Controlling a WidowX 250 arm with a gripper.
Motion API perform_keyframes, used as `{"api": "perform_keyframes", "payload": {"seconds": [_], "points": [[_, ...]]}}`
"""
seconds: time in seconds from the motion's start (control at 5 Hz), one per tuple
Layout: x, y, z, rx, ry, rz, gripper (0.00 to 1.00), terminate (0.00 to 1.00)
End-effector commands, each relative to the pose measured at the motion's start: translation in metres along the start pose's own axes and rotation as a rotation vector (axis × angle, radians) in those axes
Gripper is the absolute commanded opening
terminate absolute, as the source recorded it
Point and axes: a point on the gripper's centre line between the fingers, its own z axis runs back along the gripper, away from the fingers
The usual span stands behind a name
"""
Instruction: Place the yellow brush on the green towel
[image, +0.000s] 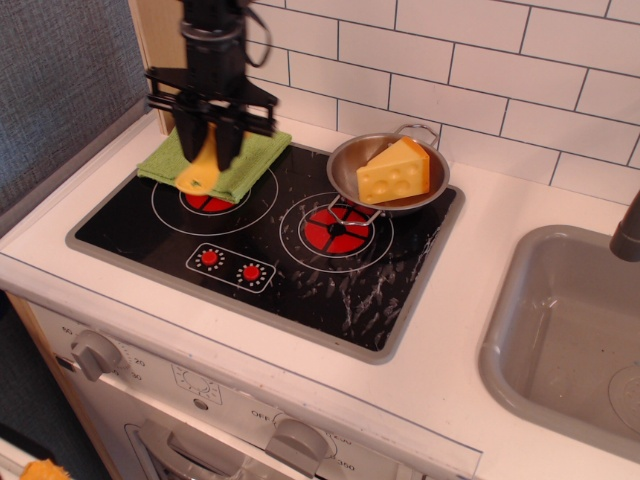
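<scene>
The yellow brush (200, 172) hangs between my gripper's fingers, handle end down, over the green towel (250, 163). My gripper (207, 150) is shut on the brush, with its black fingers (187, 143) pointing down over the towel's front half. The brush's bristles are hidden by the fingers. The towel lies at the back left of the black stove top (260, 250), partly covering the left burner. I cannot tell whether the brush handle touches the towel.
A metal pan (347, 163) holding a yellow cheese wedge (394, 170) sits at the back of the stove, right of the towel. A wooden post (158, 45) stands behind the towel. A grey sink (560, 330) is at the right.
</scene>
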Motion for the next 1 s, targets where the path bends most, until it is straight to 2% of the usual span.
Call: {"api": "perform_keyframes", "payload": {"seconds": [0.0,0.2,0.4,0.6,0.8], "points": [[0.032,0.016,-0.006,0.018,-0.036,-0.004,0.00,0.00],[0.039,0.005,-0.003,0.024,-0.055,-0.037,0.00,0.00],[0.048,0.009,0.002,0.017,-0.078,-0.022,0.00,0.00],[0.049,0.014,-0.001,0.028,-0.057,-0.008,1.00,0.00],[0.047,0.014,-0.003,0.022,-0.051,-0.017,1.00,0.00]]}}
